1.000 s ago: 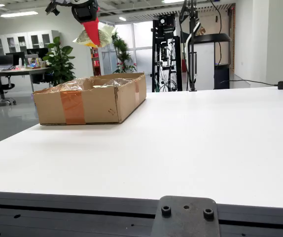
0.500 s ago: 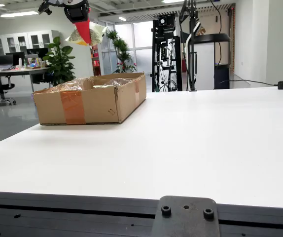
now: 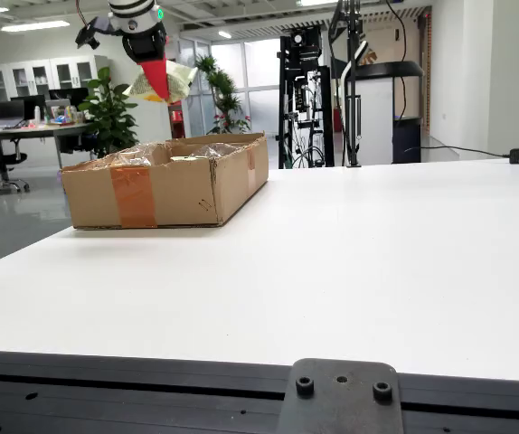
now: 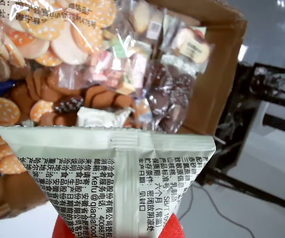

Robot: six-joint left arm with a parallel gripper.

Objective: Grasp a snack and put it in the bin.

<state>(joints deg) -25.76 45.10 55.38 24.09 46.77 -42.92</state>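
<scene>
- The snack packet (image 4: pixel 107 173) is pale green-white foil with a crimped top seal and a centre back seam; black Chinese print runs sideways across it, with the Latin fragments "Kefu @ qiaqiafood" and "SB/T 10" legible, the rest too small to read.
- The gripper (image 3: pixel 157 77), red-tipped, is clamped on the snack packet (image 3: pixel 162 83) and holds it in the air at about 12 o'clock over the cardboard box (image 3: pixel 165 181).
- In the wrist view, red fingers (image 4: pixel 175 229) show under the packet at 6 o'clock.
- The cardboard box (image 4: pixel 222 59) lies below, filled with clear-wrapped biscuits (image 4: pixel 48 29), orange-and-white dotted rounds toward 10 o'clock and darker chocolate pieces (image 4: pixel 157 99) near the centre.
- A strip of brown tape (image 3: pixel 133 194) crosses the box's front wall.
- The box sits on a white table (image 3: pixel 350 262), at roughly 9 o'clock in the fixed view.
- Behind: an open office with desks, a potted plant (image 3: pixel 110 108), ceiling strip lights, a black equipment rack (image 3: pixel 305 90).
</scene>
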